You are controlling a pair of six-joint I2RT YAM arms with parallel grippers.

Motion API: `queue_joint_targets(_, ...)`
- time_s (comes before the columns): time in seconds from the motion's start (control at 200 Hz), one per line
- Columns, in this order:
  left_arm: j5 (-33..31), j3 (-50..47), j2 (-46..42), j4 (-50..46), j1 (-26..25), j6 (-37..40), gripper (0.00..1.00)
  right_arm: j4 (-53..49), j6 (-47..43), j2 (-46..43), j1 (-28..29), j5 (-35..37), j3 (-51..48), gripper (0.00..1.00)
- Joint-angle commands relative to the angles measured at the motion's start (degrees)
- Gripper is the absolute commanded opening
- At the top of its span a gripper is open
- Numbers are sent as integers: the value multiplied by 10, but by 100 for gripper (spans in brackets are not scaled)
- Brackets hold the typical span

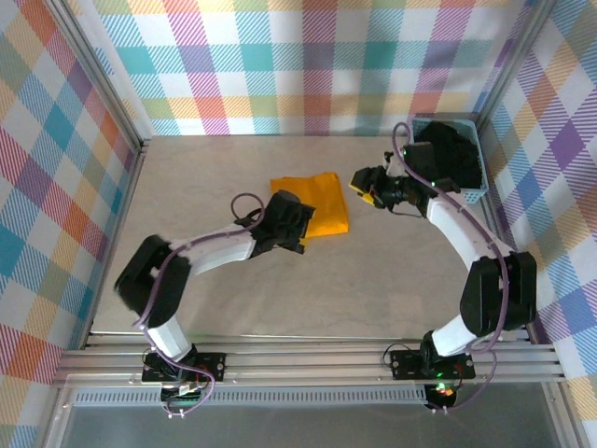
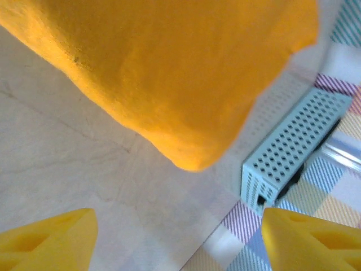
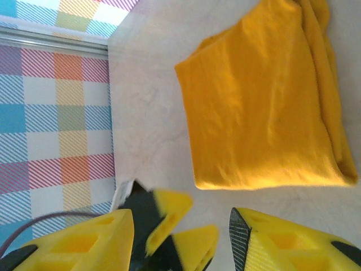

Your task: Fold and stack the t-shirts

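Observation:
A folded orange-yellow t-shirt lies flat near the middle of the table. My left gripper hovers at its near left corner. In the left wrist view the shirt spreads across the top, and my left gripper is open with bare table between its yellow fingers. My right gripper sits just off the shirt's right edge. In the right wrist view it is open, short of the shirt. A black garment fills the basket.
The light blue lattice basket stands at the back right against the plaid wall, and its wall also appears in the left wrist view. The left gripper's fingers appear between my right fingers. Plaid curtains enclose the table on three sides.

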Motion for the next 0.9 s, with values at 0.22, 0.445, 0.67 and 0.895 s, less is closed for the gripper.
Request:
queue_joint_targets(0.22,-89,89,157,107,-34,-192,77,-45,-38,-68,4,-20,-54,49)
queue_joint_targets(0.445,-133,113,212,122,-29,-219,28,-61,-37,-91,4,-26,-57,48)
queue_joint_targets(0.67,-113,56,179,102,60,-165,0,-85,-45,-86,4,-13,-23,47)
queue_joint_targets(0.895,-8,19,125,68,287,60,0,-87,-37,-81,3,-5,-20,47)
